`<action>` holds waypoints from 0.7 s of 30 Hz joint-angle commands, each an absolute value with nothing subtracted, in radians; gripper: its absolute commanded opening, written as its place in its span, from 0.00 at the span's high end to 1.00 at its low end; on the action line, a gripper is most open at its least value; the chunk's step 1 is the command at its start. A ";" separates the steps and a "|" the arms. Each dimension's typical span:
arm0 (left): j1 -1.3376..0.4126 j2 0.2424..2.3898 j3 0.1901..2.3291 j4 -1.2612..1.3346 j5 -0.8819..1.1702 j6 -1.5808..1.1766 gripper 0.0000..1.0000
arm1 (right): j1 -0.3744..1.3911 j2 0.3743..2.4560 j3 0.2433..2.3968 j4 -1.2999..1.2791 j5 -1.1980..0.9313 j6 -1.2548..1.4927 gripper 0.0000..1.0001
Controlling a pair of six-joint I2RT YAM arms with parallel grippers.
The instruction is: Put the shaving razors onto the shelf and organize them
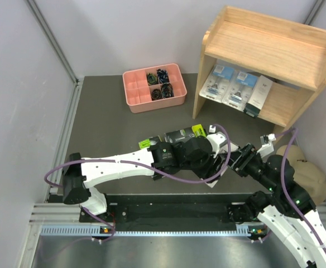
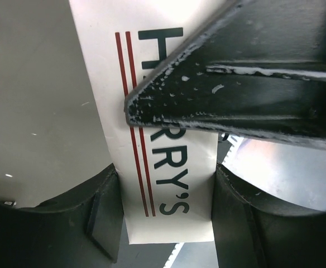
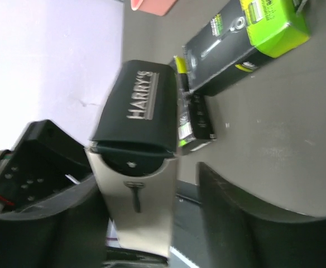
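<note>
My left gripper point(image 2: 166, 192) is shut on a slim white razor box point(image 2: 171, 167) with dark lettering and red stripes, held above the table in front of the arm bases. My right gripper point(image 3: 149, 187) is open around the same white box point(image 3: 138, 218): the box rests against one finger and a gap shows at the other. Two black razor boxes with lime-green ends point(image 1: 180, 135) point(image 1: 149, 143) lie on the dark table. The wooden shelf point(image 1: 274, 44) at the far right holds two blue-card blister packs point(image 1: 217, 81) point(image 1: 240, 87) and a white box point(image 1: 259, 96) on its lower tier.
A pink divided tray point(image 1: 154, 103) of small dark items stands at the back centre. A beige rounded object point(image 1: 305, 167) lies by the right wall, beside the right arm. Grey walls close in both sides.
</note>
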State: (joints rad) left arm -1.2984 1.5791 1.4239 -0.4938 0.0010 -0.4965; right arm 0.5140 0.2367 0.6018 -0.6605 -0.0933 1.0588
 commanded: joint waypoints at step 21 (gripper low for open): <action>-1.276 1.376 1.293 -0.451 -0.425 -0.589 0.01 | 0.509 0.124 0.629 -0.673 -0.012 1.040 0.77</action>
